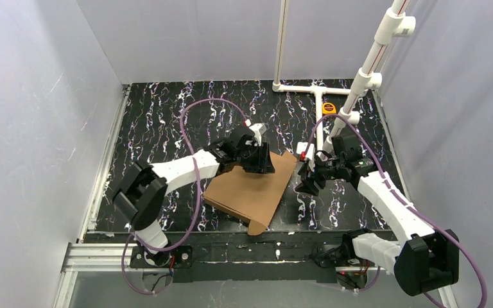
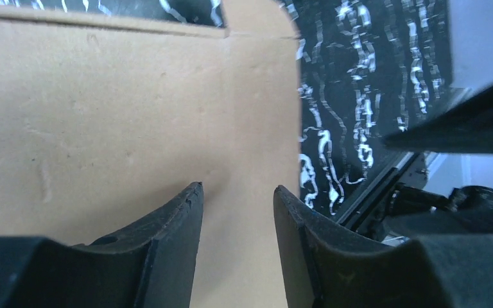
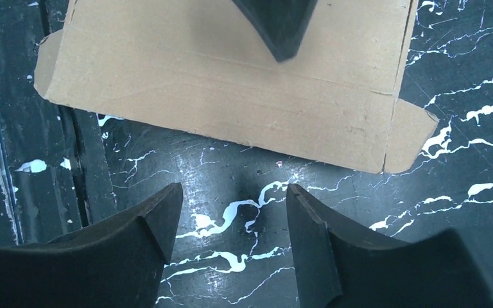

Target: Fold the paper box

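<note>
The paper box (image 1: 250,189) lies as a shallow brown cardboard box, its lid folded over, with rounded tabs in the middle of the black marbled table. My left gripper (image 1: 257,160) hovers over its far edge. In the left wrist view that gripper (image 2: 237,187) is open, with the plain cardboard (image 2: 103,115) showing between and beyond its fingers. My right gripper (image 1: 308,183) sits just right of the box, low over the table. From the right wrist, this gripper (image 3: 234,187) is open over bare table, and the box (image 3: 231,83) with a side tab (image 3: 411,138) lies ahead of it.
A white pipe frame (image 1: 321,96) stands at the back right with a small orange item (image 1: 328,108) beside it. Grey walls close in three sides. An aluminium rail (image 1: 103,253) runs along the near edge. Purple cables loop over both arms.
</note>
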`<state>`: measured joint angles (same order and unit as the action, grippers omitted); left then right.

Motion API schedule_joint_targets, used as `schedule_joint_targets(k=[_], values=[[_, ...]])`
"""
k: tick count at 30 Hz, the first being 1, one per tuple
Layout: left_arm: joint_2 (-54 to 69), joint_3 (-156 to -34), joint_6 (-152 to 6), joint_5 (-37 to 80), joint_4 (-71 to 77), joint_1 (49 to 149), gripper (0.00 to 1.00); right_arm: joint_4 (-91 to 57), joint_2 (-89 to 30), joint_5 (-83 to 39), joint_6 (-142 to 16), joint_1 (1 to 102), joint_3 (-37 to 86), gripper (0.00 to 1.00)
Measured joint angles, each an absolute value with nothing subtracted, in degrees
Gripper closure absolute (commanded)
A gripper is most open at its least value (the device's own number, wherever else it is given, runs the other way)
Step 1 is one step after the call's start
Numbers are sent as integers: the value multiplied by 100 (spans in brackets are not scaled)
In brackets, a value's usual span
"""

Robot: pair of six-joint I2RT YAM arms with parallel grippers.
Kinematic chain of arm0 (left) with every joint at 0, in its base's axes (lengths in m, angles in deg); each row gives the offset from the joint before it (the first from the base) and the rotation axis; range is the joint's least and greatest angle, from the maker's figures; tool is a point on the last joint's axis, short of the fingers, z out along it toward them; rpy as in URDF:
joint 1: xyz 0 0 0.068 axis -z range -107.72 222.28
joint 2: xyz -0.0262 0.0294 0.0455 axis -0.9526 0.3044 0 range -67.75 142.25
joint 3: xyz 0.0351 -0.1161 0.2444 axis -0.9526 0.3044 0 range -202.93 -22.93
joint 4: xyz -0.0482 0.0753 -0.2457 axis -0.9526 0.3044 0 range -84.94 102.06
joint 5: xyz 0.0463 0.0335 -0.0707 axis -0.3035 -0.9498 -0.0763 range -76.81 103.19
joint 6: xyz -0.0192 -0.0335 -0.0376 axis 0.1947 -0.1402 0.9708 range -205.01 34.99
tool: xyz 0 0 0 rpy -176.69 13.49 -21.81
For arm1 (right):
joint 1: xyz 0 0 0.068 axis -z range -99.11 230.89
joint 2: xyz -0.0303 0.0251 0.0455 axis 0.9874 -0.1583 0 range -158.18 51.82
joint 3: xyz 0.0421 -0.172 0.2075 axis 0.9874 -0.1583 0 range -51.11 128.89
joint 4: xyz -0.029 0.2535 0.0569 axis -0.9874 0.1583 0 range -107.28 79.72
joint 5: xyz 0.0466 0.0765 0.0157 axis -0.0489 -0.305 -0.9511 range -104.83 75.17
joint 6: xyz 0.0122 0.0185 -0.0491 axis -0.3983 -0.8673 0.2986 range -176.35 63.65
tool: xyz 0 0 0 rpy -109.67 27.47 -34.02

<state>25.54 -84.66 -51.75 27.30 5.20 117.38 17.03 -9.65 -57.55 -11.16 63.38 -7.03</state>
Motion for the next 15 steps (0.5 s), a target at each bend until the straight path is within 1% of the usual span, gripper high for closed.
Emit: schedule_joint_targets(k=[4,7,10,12,15], values=[[3122,-8527,-5018,2868,467,11708,58,1674,-950,-5832,-1113,6355,-742,29],[3018,-8525,-4983,2907,439,11664,57,1672,-950,-5895,-1116,6355,-806,28],[2773,-8508,-5094,2769,583,11657,53,1655,-954,-6002,-1116,6355,-850,28],[2403,-8433,-5250,2601,699,11644,46,1644,-980,-6107,-1111,6355,-882,27],[1533,-8210,-5527,2260,869,11590,23,1624,-1044,-6326,-1109,6355,-904,27]])
